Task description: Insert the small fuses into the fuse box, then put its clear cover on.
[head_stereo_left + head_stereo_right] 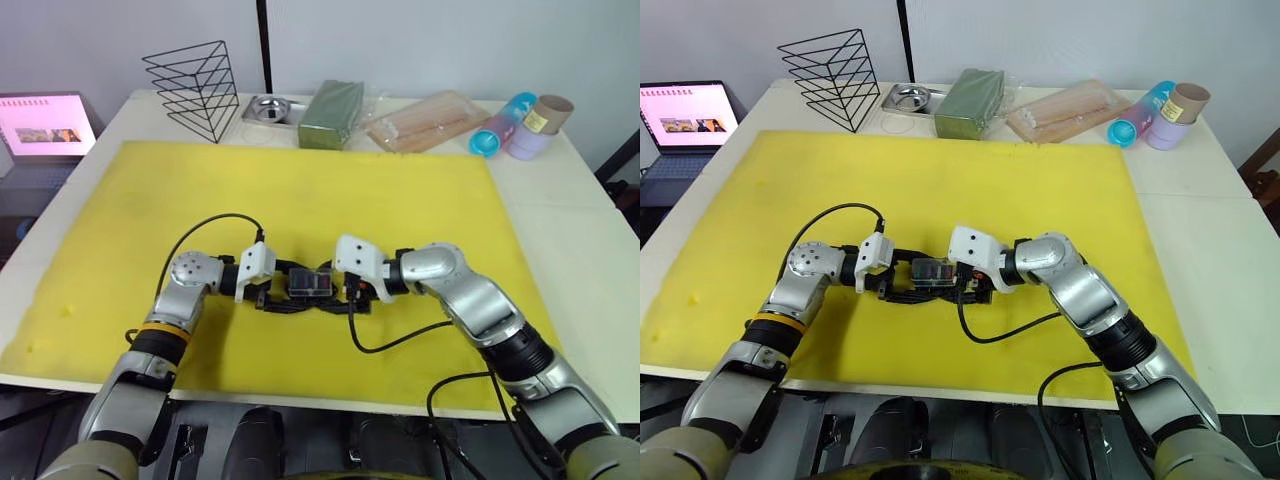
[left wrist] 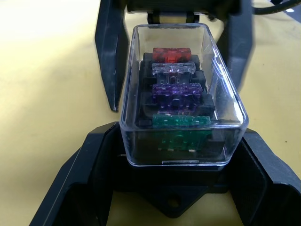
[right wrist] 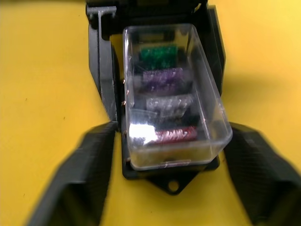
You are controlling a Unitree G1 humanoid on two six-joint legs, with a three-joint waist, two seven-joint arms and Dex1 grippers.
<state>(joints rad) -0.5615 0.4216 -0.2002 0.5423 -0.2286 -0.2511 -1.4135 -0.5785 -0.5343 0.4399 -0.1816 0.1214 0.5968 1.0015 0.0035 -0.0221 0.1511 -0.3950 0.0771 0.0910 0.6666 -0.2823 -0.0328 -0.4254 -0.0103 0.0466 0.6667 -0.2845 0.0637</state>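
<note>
The black fuse box [image 1: 311, 285] lies on the yellow mat between my two grippers. Its clear cover [image 2: 181, 84] sits on top of it. Under the cover the small fuses stand in a row of slots: red [image 2: 171, 54], pale grey [image 2: 174, 69], purple [image 2: 176, 90] and green [image 2: 181, 121]. My left gripper [image 1: 272, 298] grips one end of the box, a finger [image 2: 82, 181] pressed on each side of its base. My right gripper [image 1: 350, 298] straddles the other end, open, with its fingers [image 3: 87, 165] close beside the box.
At the table's back edge stand a black wire rack [image 1: 193, 88], a metal dish [image 1: 268, 108], a dark-green block [image 1: 332, 113], a clear packet of wooden sticks [image 1: 425, 121] and some cups [image 1: 520, 125]. A laptop [image 1: 42, 125] sits at far left. Cables [image 1: 395, 340] trail from both wrists across the mat.
</note>
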